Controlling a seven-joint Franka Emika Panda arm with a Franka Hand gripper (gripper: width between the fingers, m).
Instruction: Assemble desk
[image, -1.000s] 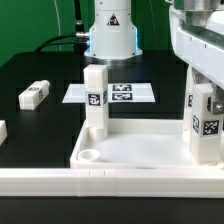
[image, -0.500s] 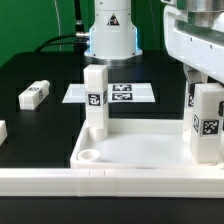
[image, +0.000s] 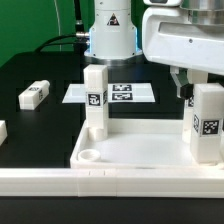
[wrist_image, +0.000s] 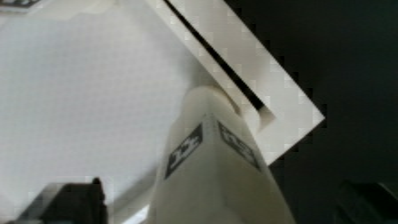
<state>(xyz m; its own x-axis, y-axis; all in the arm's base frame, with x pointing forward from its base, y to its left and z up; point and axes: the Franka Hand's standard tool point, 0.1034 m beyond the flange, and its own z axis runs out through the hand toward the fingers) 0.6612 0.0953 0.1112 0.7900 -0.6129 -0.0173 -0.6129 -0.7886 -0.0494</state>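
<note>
My pincer (image: 187, 84) has let go, jaws wide, leaving the leg (image: 207, 120) upright in the tabletop's (image: 140, 150) right corner, so it seems seated.

The white robot arm housing (image: 185, 35) has been shifted toward the exterior view's left. The gripper (image: 186, 86) has let go of the right-hand white square-section tagged leg (image: 208, 120), whose top is now uncovered.

Exterior view looks low across the tabletop (image: 150, 150); wrist view hugs one leg (wrist_image: 222, 165).
</note>
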